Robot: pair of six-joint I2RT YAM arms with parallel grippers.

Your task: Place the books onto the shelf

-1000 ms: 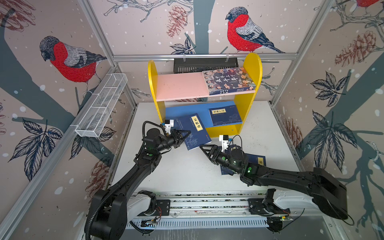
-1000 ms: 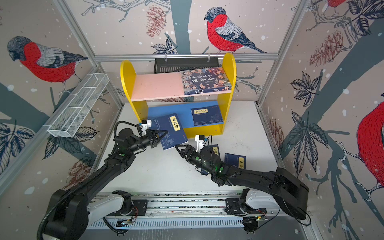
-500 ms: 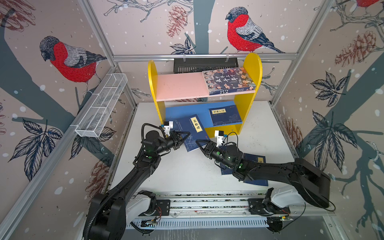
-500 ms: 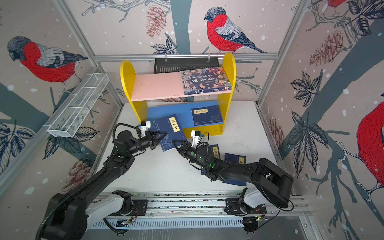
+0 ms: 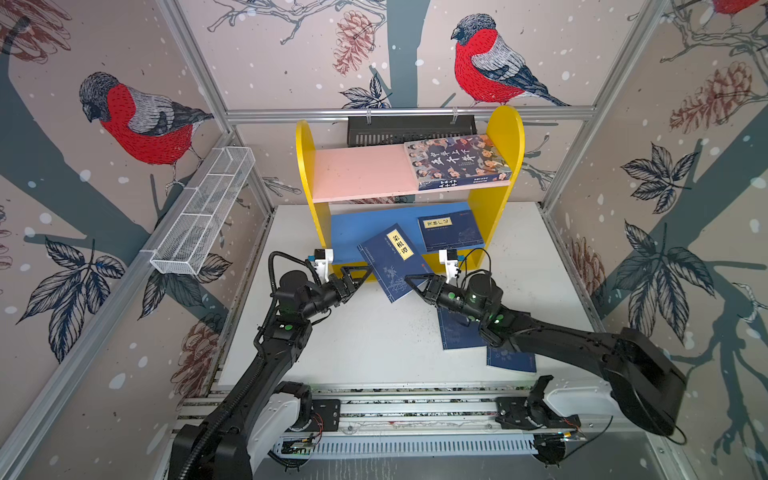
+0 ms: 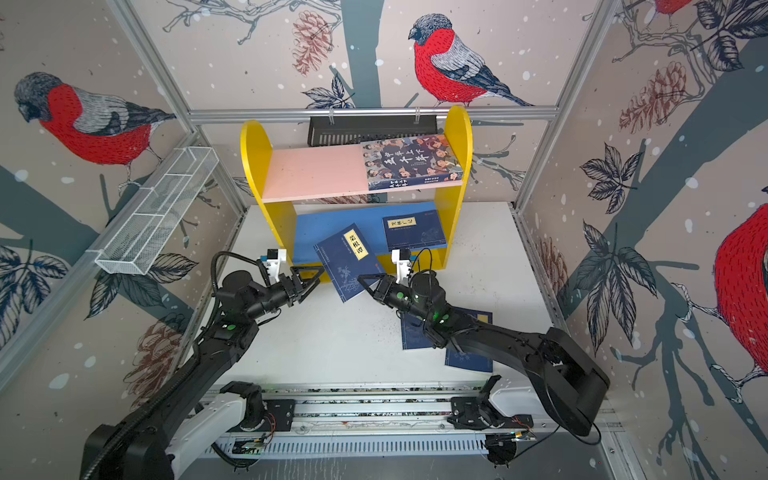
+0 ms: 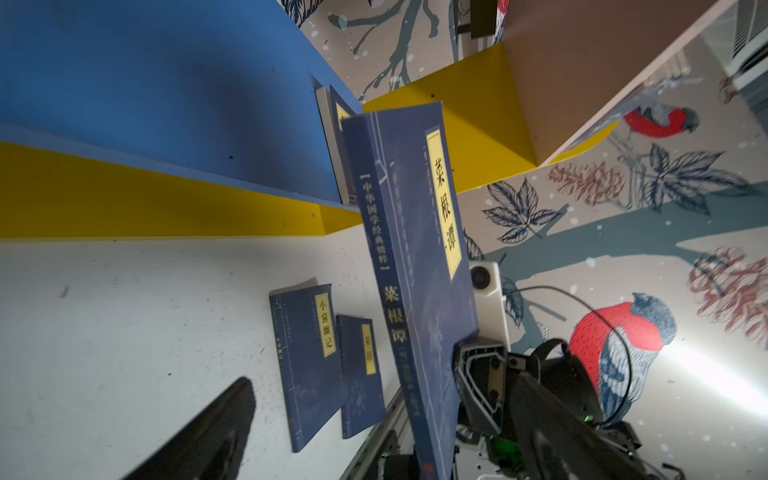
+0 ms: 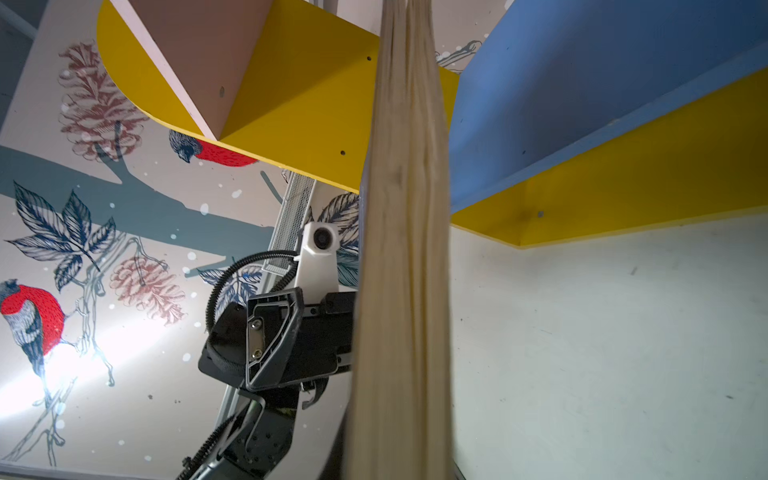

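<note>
- Navy thin book with a yellow title label point(image 5: 392, 262) hangs tilted over the front edge of the yellow-sided two-tier shelf point(image 5: 505, 166), its far corner above the shelf's blue lower board point(image 5: 361, 226).
- My right gripper point(image 5: 411, 279) is clamped on its near corner; my left gripper point(image 5: 362, 277) stands apart, empty, before the shelf.
- Best, I judge: level it, then slide it deep toward the shelf's back before letting go.

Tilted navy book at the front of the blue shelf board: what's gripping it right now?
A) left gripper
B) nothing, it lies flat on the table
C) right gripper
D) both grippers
C: the right gripper is shut on a lower corner of the tilted navy book, while the left gripper stands open beside it.
</note>
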